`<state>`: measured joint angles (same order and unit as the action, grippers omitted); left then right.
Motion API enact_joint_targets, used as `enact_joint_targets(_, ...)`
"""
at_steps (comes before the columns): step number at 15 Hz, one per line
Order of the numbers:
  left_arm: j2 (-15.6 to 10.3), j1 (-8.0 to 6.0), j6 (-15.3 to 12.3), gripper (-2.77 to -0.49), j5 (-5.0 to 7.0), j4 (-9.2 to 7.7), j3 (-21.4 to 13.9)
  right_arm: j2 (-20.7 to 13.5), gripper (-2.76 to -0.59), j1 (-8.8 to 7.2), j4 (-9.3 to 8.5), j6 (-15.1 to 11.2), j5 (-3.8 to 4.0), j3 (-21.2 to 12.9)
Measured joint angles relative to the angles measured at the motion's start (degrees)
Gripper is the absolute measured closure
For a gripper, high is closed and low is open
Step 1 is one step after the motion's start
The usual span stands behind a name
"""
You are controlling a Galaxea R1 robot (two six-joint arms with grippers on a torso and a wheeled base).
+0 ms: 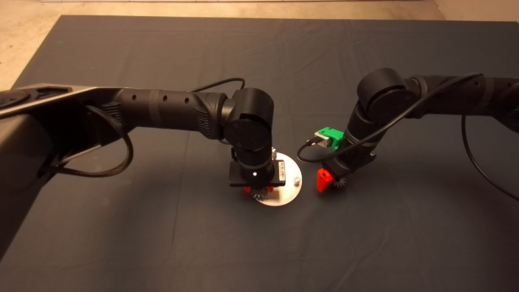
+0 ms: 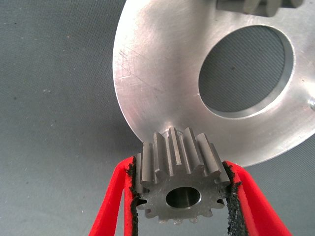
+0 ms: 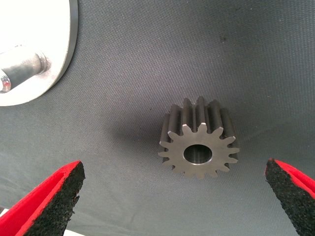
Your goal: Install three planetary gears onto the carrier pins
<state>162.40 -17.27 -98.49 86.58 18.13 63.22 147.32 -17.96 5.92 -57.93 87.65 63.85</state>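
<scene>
Left gripper clamped one gear at the disc rim. Right gripper spread wide around a second gear on the mat.

Robotics lab or test bench, dark mat over a table, pale bare floor beyond its far edge

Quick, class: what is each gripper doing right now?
Left gripper: closed on a gear over the disc.
Right gripper: open around a gear on the mat.
</scene>
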Motion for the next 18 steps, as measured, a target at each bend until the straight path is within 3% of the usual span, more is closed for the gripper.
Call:
enact_joint_targets(7, -1.23, 0.30, -0.02, -0.86, 0.00, 0.19, -0.23, 0.00, -2.73, 0.02, 0.00, 0.00, 0.02, 0.00)
enact_joint_targets(11, -1.46, 0.30, 0.01, -0.97, 0.18, 0.20, -0.49, 0.00, -2.73, 0.02, 0.02, 0.00, 0.00, 0.00)
enact_joint_targets(14, -2.28, 0.28, 0.20, -1.05, -0.67, -0.05, -0.74, 0.00, -2.73, 0.02, 0.02, 0.00, 0.00, 0.00)
enact_joint_targets(18, -2.55, 0.28, 0.27, -1.28, -0.57, -0.05, -1.06, 0.00, -2.73, 0.02, 0.02, 0.02, 0.00, 0.00)
